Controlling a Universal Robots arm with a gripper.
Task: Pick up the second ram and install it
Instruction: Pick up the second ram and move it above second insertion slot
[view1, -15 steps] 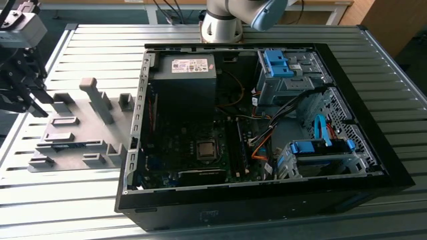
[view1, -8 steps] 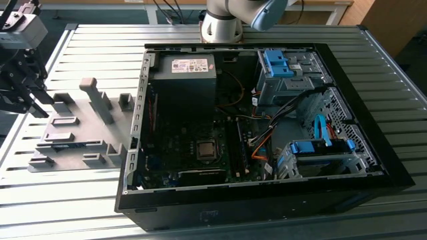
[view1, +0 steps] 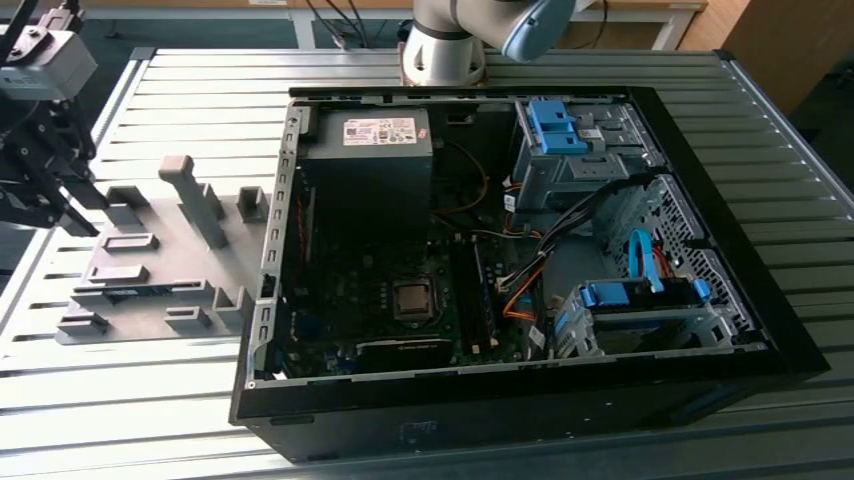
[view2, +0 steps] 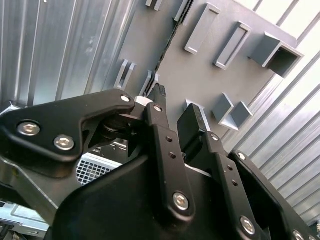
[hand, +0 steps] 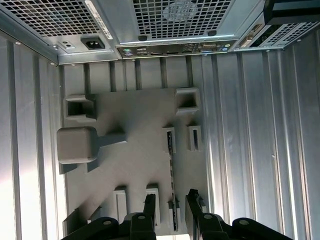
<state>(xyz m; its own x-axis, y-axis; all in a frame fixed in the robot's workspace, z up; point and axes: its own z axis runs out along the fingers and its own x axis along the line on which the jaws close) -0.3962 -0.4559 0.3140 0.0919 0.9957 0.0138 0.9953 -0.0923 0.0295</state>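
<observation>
Between your fingertips nothing is being gripped: you are holding the gripper released, and its two black fingers are standing apart with an empty gap showing in both wrist views. Just beyond the tips, running along the line of that gap and clear of both fingers, the second ram is standing on its long edge, so you are seeing it as a thin dark strip. It is sitting on the fixture plate, propped upright among grey blocks.

Judging by its build, you are dealing with something light and stiff but brittle: a thin board that is going to dislike bending or twisting, with chips and a contact edge that are not for pinching. Its flat faces are likely slick, so you are best closing squarely across them near the middle of the exposed long edge.

Beyond the plate, the ribbed metal table is stretching away from the fingers, and farthest out the computer case is lying with its rear panel facing them.
</observation>
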